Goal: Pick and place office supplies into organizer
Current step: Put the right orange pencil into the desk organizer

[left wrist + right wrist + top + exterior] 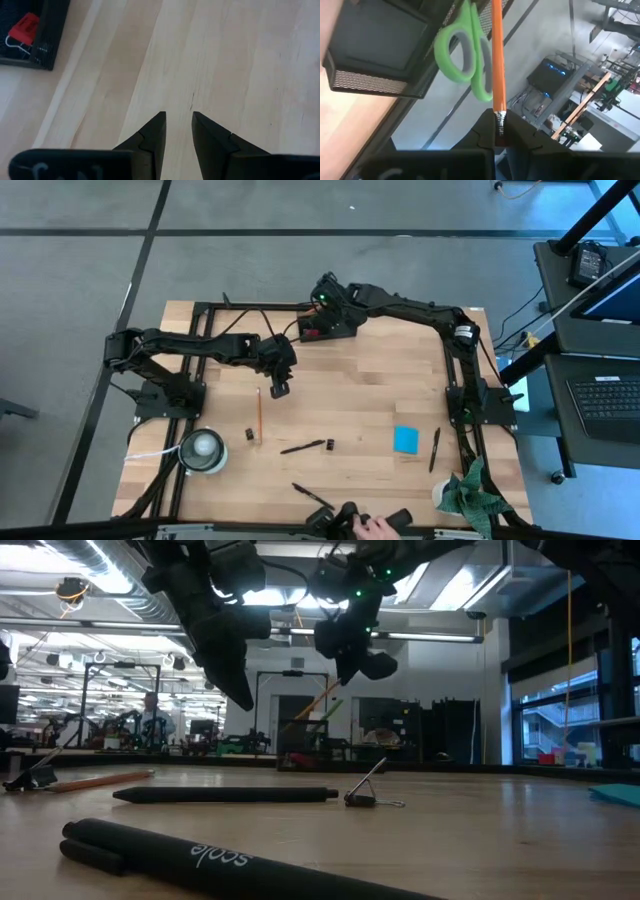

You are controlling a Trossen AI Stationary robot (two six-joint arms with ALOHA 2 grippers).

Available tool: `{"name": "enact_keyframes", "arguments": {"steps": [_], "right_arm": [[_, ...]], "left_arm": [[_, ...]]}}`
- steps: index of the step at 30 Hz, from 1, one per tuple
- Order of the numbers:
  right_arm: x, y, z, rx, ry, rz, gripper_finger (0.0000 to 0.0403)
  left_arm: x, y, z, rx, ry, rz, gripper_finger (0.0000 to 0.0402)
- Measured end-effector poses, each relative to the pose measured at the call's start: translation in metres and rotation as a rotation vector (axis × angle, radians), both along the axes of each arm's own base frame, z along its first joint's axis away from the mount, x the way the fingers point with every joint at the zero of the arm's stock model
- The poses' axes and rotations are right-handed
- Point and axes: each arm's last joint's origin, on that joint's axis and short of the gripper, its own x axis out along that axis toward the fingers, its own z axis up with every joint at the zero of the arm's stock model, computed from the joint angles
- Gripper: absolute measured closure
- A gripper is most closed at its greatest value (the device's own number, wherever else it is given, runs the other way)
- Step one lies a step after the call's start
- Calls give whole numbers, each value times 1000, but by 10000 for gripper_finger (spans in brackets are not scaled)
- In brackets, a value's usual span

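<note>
Above the organizer (375,45) at the worktop's far edge, the right gripper (499,131) pinches an orange pencil (497,55) by its eraser end: light, stiff, likely to swivel. The left gripper (178,125) hovers, narrowly parted, empty.

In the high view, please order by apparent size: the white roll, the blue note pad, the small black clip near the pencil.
1. White roll, largest.
2. Blue note pad, somewhat smaller.
3. Black clip, clearly the smallest.

Even overhead light, soft shadows.
Ceiling lamps (70,588) glare in the low view; the nearest pen (230,858) is blurred.
</note>
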Motion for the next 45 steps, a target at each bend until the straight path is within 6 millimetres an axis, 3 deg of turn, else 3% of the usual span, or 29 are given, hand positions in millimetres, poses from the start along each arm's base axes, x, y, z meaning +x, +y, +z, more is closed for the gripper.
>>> {"name": "enact_keyframes", "arguments": {"steps": [9, 20, 36, 45], "right_arm": [[-6, -7, -15, 7, 38, -14, 377], [-6, -12, -11, -75, 69, -34, 377], [-4, -9, -13, 11, 65, 73, 377], [-3, -11, -12, 31, -54, -25, 343]], "left_arm": [[0, 0, 0, 11, 2, 7, 313], [0, 0, 0, 11, 2, 7, 313], [0, 0, 0, 11, 2, 7, 313], [0, 0, 0, 11, 2, 7, 313]]}}
